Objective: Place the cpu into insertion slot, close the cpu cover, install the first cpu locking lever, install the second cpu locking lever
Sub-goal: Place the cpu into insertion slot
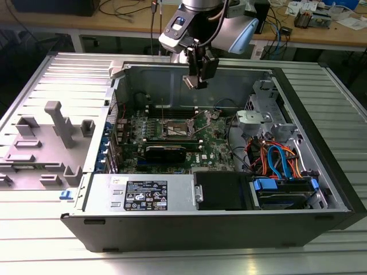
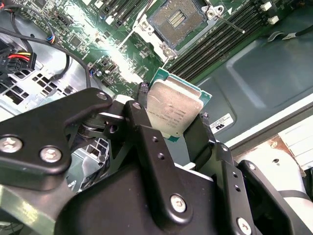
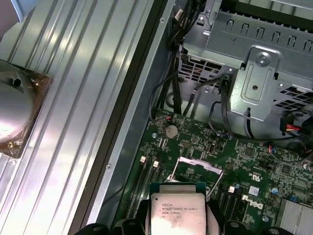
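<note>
One robot arm hung over an open computer case (image 1: 229,223) standing on a ribbed metal table (image 1: 172,258).

In the exterior view, the gripper (image 1: 195,83) was high above the green motherboard (image 1: 212,137). It pinched the cpu (image 1: 188,82) at its tips. The insertion slot (image 1: 179,130) lay lower in the case, well apart from the chip.

In the second wrist view, the black fingers (image 2: 146,137) were clamped on opposite edges of the cpu (image 2: 173,110), its silver top toward the camera. The insertion slot (image 2: 177,22) lay bare, with its dark centre exposed.

In the first wrist view, the cpu (image 3: 177,211) sat between the fingers, with the insertion slot (image 3: 198,171) beyond it on the board.

Judged from these views, the carrying step would go best with the chip level and its corners squared to the socket. It should be set straight down without sliding.
</note>
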Robot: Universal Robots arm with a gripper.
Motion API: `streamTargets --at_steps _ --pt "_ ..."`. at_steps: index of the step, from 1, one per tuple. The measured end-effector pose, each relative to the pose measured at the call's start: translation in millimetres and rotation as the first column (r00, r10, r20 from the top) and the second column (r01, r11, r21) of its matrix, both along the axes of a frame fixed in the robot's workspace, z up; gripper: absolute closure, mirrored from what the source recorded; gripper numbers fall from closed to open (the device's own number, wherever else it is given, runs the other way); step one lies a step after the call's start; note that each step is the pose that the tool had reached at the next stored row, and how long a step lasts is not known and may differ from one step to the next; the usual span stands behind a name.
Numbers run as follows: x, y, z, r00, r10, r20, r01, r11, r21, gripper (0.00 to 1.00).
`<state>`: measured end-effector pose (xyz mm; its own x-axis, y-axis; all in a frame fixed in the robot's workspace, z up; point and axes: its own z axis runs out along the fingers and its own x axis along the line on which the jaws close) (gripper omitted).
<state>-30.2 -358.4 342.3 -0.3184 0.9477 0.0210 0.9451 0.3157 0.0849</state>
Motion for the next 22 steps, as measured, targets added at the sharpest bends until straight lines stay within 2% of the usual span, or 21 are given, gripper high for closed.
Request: streamTargets --at_steps 14,18,22 --pt "0.0 0.0 -0.1 1.0 -0.002 -0.0001 0.002 1.0 -0.0002 0.46" --pt "0.0 0.0 -1.4 0.9993 -0.037 -0.0011 0.037 0.9993 -0.0001 0.46" --pt "-0.3 -0.1 -3.2 0.9965 -0.084 -0.0024 0.084 0.9965 -0.0004 0.46"
